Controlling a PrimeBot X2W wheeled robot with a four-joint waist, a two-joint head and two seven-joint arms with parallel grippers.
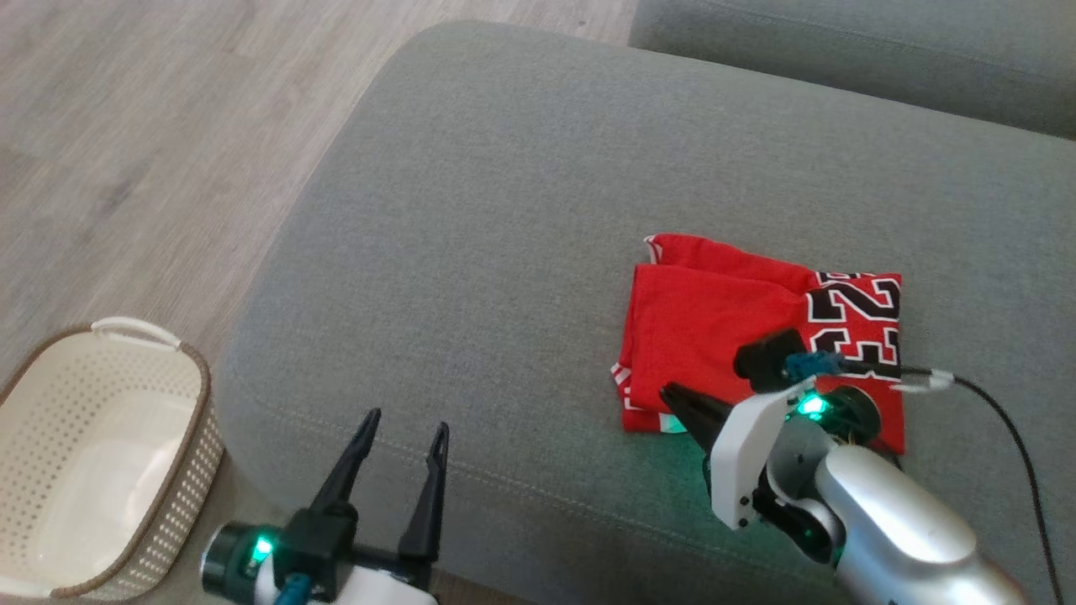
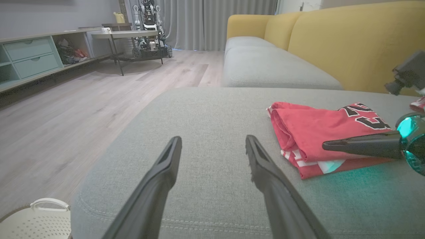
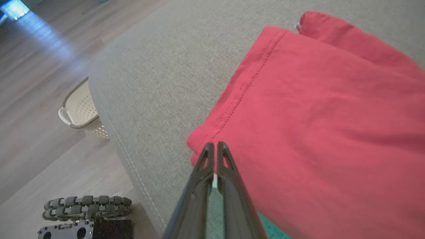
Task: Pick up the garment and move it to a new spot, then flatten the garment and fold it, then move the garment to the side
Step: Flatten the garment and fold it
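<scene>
A red garment [image 1: 714,328] with black-and-white numerals lies folded into a rough rectangle on the grey sofa cushion [image 1: 504,168], right of centre. It also shows in the left wrist view [image 2: 312,129] and close up in the right wrist view [image 3: 315,116]. My right gripper [image 1: 670,391] is shut, its tips [image 3: 214,145] together at the garment's near-left corner [image 2: 324,145]; I see no cloth lifted by it. My left gripper [image 1: 408,420] stands open over bare cushion near the front edge [image 2: 213,139], well left of the garment, with nothing between its fingers.
A cream perforated basket [image 1: 134,329] stands on the wood floor beside the cushion's left front corner [image 3: 76,116]. A second grey cushion [image 1: 841,42] adjoins at the back. The yellow backrest [image 2: 332,43] rises behind. A black cable [image 1: 1009,428] trails off my right wrist.
</scene>
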